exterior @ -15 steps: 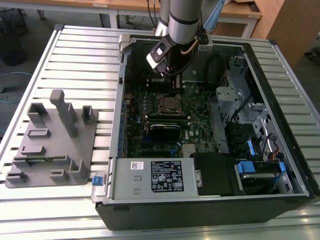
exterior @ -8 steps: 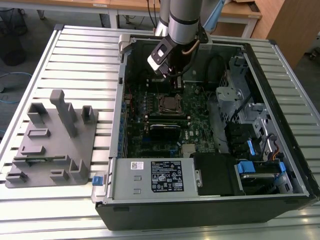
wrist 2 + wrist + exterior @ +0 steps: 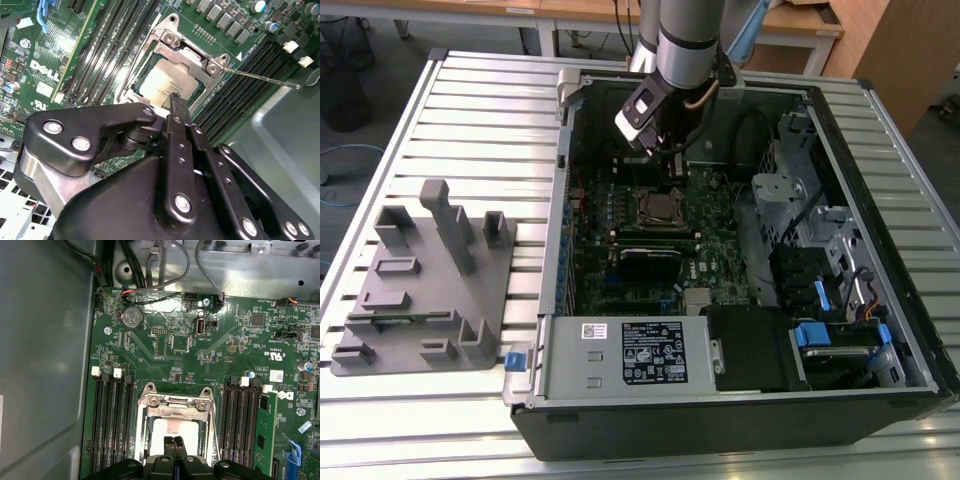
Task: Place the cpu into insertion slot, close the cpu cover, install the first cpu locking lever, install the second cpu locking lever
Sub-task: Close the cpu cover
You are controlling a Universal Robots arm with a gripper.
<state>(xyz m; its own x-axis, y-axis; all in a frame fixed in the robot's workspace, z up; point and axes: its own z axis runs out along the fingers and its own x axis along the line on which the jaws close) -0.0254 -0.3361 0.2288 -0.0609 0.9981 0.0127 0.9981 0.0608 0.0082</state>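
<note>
Inside an open computer case [image 3: 720, 435], the gripper [image 3: 173, 441], fingers pressed together and holding nothing, hangs directly over the cpu [image 3: 161, 82]; whether it touches is unclear. The silver chip sits in the insertion slot [image 3: 660, 207], framed by the cpu cover [image 3: 176, 412]. A thin wire lever [image 3: 260, 77] juts from the socket's corner.

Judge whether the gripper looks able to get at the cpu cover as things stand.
Probably yes. The gripper, shut, hangs just above the cpu cover, which lies down around the cpu. Nothing stands between them in either wrist view, and the thin lever sticks out to one side.
</note>
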